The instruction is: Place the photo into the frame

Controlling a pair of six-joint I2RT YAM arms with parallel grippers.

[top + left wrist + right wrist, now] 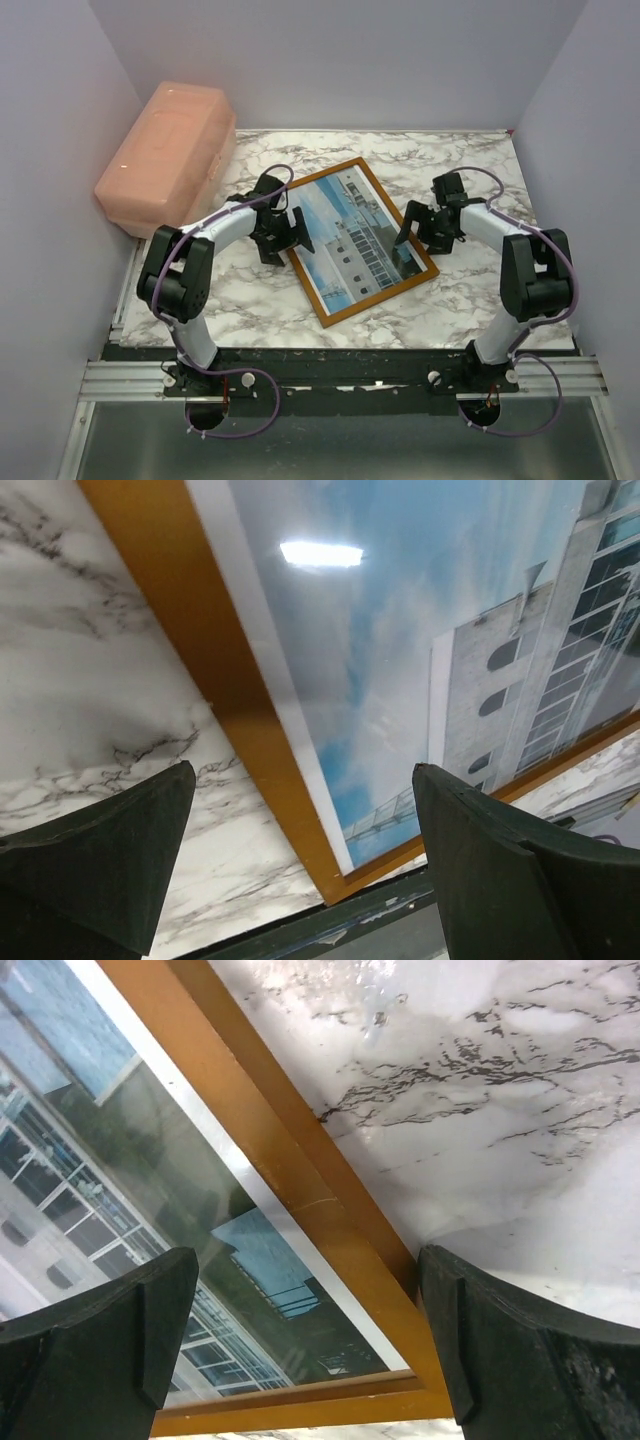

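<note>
Photo lies inside frame, flat on tabletop. Left claw open at frame's left edge; right claw open at its right edge.

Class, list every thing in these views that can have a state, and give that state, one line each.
photo, face up, sitting inside the frame
frame, lying flat and askew on the marble table
pink box, lid shut, at the far left
left end effector, open, over the frame's edge, holding nothing
right end effector, open, over the frame's corner, holding nothing
</note>
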